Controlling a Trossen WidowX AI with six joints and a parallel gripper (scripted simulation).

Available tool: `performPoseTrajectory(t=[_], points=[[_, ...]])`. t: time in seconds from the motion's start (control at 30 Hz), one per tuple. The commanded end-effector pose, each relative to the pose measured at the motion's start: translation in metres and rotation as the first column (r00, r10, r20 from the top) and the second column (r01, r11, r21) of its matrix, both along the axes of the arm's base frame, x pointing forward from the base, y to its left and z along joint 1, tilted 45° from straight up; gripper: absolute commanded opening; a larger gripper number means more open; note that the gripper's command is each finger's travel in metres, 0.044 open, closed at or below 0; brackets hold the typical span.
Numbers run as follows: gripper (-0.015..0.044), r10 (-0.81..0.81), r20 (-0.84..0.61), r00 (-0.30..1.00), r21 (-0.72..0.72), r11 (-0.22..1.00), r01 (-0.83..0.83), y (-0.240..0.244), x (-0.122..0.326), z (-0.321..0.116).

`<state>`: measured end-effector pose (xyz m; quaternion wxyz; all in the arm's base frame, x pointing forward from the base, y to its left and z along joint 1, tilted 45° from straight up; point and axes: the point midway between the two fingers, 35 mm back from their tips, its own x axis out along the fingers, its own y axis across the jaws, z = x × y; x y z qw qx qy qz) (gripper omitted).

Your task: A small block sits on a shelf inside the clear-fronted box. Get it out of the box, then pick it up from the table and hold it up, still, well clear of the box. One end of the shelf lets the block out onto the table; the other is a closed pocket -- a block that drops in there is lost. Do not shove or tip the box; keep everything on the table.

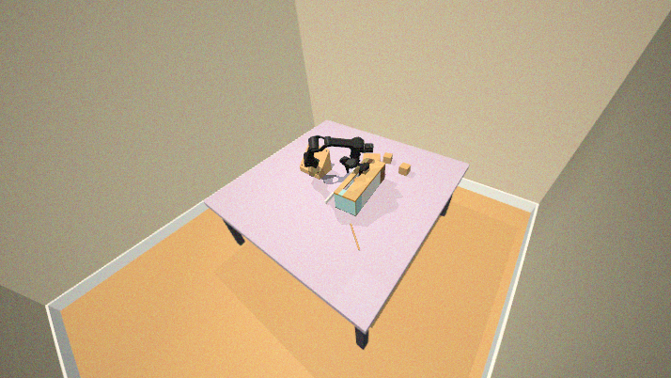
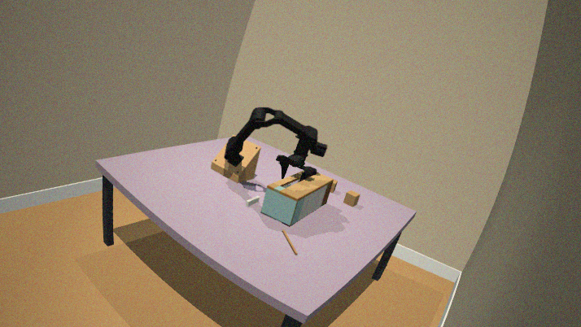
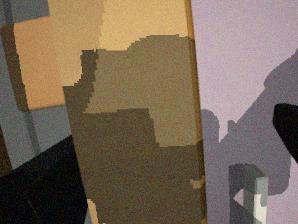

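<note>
Gripper (image 2: 295, 168) spread wide, nothing between the fingers; it sits low over the far end of the box (image 2: 299, 200), one finger down at the top panel, contact unclear. Box's long axis runs from the arm's side toward the near table (image 2: 195, 211) edge, teal end facing outward. Block on the shelf discernible in the wrist view. White strip (image 2: 253, 200) lies just beside the box; thin stick (image 2: 290, 242) near its teal end.
</note>
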<state>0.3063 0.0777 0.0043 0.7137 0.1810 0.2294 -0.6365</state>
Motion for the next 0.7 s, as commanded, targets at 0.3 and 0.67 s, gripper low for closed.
performPoseTrajectory(t=[0.3,0.67], points=[[0.0400,0.000,0.000,1.000,-0.001,1.000,0.000,-0.012,0.002,0.012],[0.0400,0.000,0.000,1.000,-0.002,1.000,0.000,-0.026,0.005,0.026]])
